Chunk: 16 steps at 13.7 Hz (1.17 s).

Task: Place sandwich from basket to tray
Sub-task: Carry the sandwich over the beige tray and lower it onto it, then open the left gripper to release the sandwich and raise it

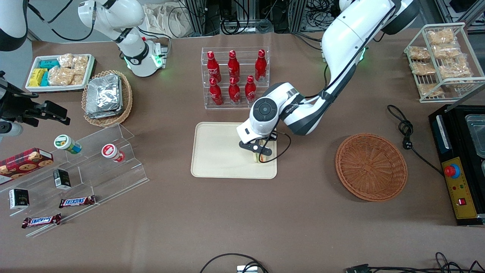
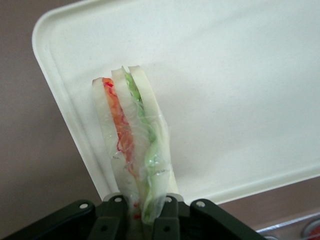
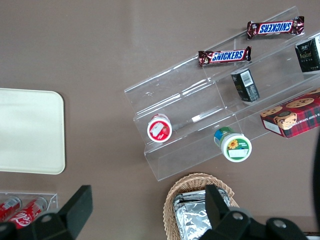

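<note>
Tool [image 1: 258, 151] gripping the sandwich [image 2: 134, 145] over the tray [image 1: 216, 151].
Its fingers [image 2: 112, 222] were clamped narrowly on the wedge's lower edge, above the tray corner nearest the wicker basket [image 1: 371, 167], which sat well apart on the desk [image 1: 242, 227].

The front view looks steeply down from high above the table, wide enough to take in the gripper [image 1: 258, 152] over the tray [image 1: 216, 151] with the basket [image 1: 371, 167] off toward the working arm's end. The left wrist view sits right above the gripper [image 2: 142, 220], looking along its fingers [image 2: 114, 216] at the sandwich [image 2: 132, 140] and the tray [image 2: 240, 100] close below. The right wrist view looks straight down from farther up on a clear stepped stand [image 3: 220, 100]; it shows the tray's other end.
</note>
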Each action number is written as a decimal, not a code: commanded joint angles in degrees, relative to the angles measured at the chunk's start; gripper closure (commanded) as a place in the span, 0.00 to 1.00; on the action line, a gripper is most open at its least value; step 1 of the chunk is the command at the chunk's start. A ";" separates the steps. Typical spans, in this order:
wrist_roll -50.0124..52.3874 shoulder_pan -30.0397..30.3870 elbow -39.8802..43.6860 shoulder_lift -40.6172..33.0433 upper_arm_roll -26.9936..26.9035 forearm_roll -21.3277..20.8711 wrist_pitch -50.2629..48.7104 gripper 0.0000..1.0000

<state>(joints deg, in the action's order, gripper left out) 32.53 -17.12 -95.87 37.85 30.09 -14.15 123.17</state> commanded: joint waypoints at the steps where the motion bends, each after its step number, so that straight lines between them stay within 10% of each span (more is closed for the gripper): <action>1: 1.48 0.24 -1.25 -0.94 0.05 -1.49 1.19 0.66; 2: 1.48 0.24 -1.16 -0.41 0.05 -1.58 1.28 0.61; 5: 1.57 0.24 -1.07 -0.32 0.05 -2.46 1.10 0.00; 16: 6.35 12.79 -0.28 -21.13 0.41 0.52 -14.95 0.00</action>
<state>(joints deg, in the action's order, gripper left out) 43.00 -8.04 -93.95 20.82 30.02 -15.02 111.45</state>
